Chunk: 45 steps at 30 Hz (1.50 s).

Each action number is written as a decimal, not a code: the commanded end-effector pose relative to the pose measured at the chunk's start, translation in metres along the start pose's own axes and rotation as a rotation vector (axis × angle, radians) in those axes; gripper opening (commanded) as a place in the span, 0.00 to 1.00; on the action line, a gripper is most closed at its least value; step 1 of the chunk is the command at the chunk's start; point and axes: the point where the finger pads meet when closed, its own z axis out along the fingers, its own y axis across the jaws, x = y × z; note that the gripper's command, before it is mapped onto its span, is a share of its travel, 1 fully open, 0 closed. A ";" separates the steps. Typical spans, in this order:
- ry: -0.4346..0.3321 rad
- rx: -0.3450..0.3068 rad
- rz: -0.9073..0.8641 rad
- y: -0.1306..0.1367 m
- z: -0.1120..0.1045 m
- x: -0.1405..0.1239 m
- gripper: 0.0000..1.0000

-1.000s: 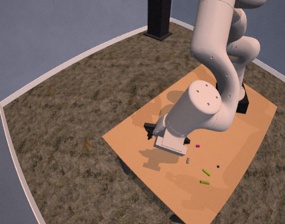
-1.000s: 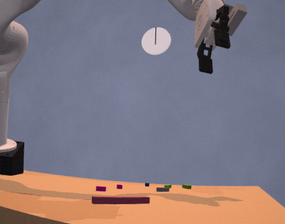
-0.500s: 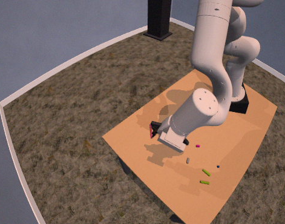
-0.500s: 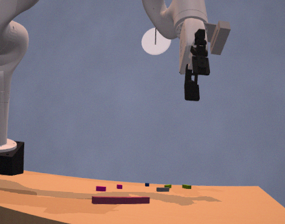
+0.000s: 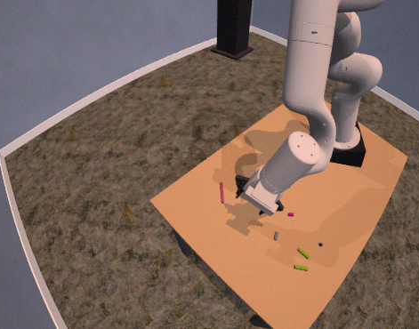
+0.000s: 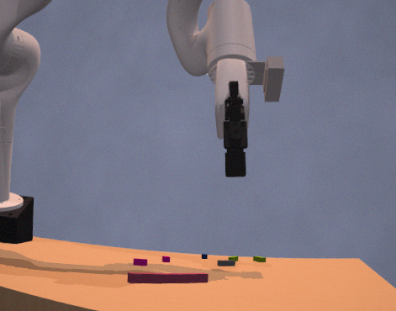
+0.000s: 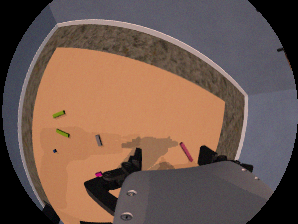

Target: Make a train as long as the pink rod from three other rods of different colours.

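Note:
The pink rod lies flat near the table's left edge; it also shows in the exterior view and in the wrist view. Two lime rods, a grey rod, a small blue rod and a magenta rod lie scattered and apart from each other. The exterior view shows two magenta rods. My gripper hangs high above the table, over the area between the pink and magenta rods. It is open and holds nothing.
The arm's black base stands at the table's far side. The table is small, with edges close to the pink rod and the lime rods. A dark pillar stands far off on the floor.

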 end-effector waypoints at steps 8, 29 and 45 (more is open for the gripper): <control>0.017 0.071 0.103 -0.033 0.031 -0.057 1.00; -0.054 0.209 0.223 -0.083 0.052 -0.145 1.00; -0.085 0.247 0.255 -0.096 0.054 -0.170 1.00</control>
